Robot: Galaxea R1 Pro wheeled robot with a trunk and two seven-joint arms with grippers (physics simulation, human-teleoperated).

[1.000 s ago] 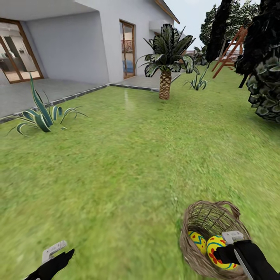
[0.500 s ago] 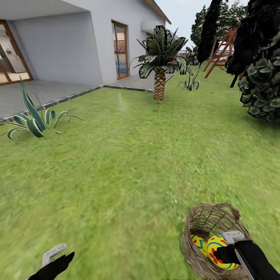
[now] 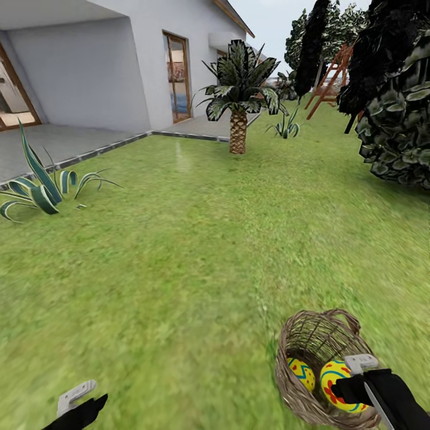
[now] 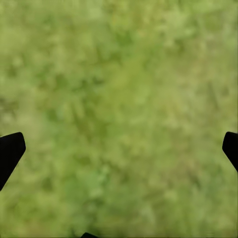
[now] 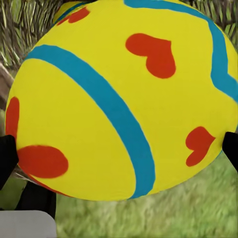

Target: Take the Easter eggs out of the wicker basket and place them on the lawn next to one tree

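I have my right gripper (image 3: pixel 352 382) clamped on one yellow painted egg with blue bands and red marks (image 3: pixel 335 385), the egg pressed between the black fingertips (image 5: pixel 7 153) and sitting just at the rim of the round brown wicker basket (image 3: pixel 298 394). Its long axis runs roughly across the jaws. A second yellow egg with a blue zigzag (image 3: pixel 301 373) lies in the basket, just beside the held one on the side away from my arm. I cannot make out a third. My left gripper (image 4: pixel 119 148) hangs spread wide over bare green lawn (image 3: pixel 179 239), well apart from the basket, so the right arm is the nearer one. I judge the next move is straight up, clear of the rim.
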